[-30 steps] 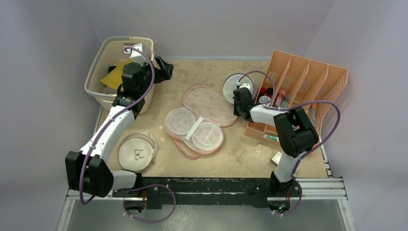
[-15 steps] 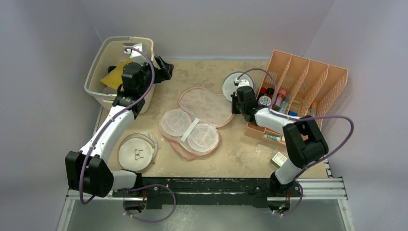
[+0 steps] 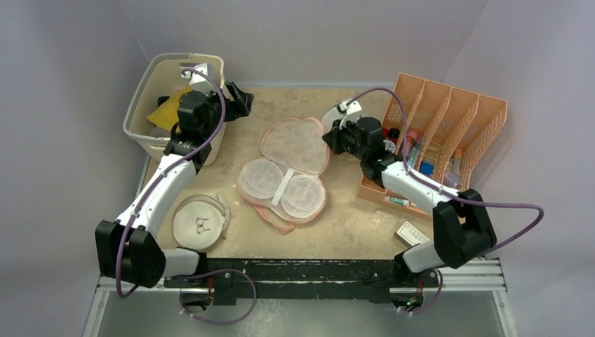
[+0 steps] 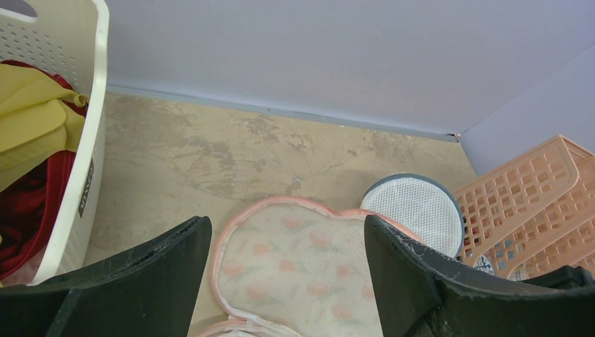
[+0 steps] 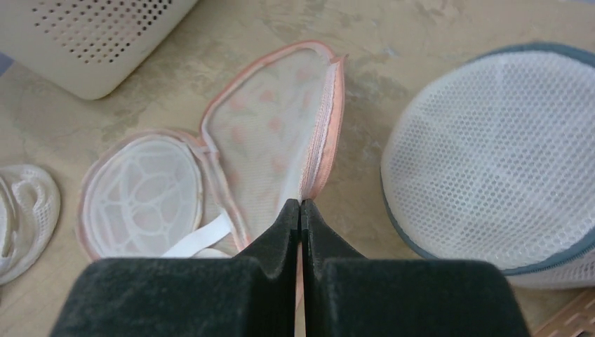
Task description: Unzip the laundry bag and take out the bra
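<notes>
The right gripper (image 5: pixel 300 205) is pinched tight on the pink zip edge of the laundry bag (image 5: pixel 273 133), which lies unzipped mid-table with its lid raised. The left gripper (image 4: pixel 288 242) hangs spread wide beside the white basket (image 4: pixel 95 105), where yellow fabric, probably the bra (image 4: pixel 31 119), lies.

Laundry items lying in view, counted
Showing one laundry bag (image 3: pixel 298 147), one bra (image 4: pixel 31 123), one icon-marked mesh bag (image 3: pixel 201 222), one mesh drum (image 5: pixel 491 161), one basket (image 3: pixel 140 105), one orange rack (image 3: pixel 484 119).
</notes>
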You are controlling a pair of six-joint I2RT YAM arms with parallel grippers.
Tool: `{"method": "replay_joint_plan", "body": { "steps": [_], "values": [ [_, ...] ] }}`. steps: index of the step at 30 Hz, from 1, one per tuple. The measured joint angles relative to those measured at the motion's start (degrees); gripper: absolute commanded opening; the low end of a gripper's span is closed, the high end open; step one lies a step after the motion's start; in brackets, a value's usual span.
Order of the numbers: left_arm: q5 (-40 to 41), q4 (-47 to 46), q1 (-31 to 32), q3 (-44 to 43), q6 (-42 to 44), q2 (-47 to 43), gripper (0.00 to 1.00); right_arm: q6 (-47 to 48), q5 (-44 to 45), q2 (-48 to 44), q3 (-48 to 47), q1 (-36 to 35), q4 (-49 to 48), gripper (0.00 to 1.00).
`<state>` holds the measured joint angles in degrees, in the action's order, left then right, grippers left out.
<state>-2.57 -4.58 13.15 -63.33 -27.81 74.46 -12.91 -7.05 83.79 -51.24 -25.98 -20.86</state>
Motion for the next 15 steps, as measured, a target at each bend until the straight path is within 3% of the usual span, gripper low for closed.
{"method": "replay_joint_plan", "body": {
  "steps": [10, 15],
  "values": [
    [0.0, 0.0, 0.0, 0.0, 0.0, 0.0, 0.79, 11.2, -8.6, -8.5, 1.7, -1.1, -3.4, 0.00],
    [0.0, 0.0, 0.0, 0.0, 0.0, 0.0, 0.79, 18.3, -11.2, -10.3, 1.7, -7.0, -2.1, 0.00]
  ]
}}
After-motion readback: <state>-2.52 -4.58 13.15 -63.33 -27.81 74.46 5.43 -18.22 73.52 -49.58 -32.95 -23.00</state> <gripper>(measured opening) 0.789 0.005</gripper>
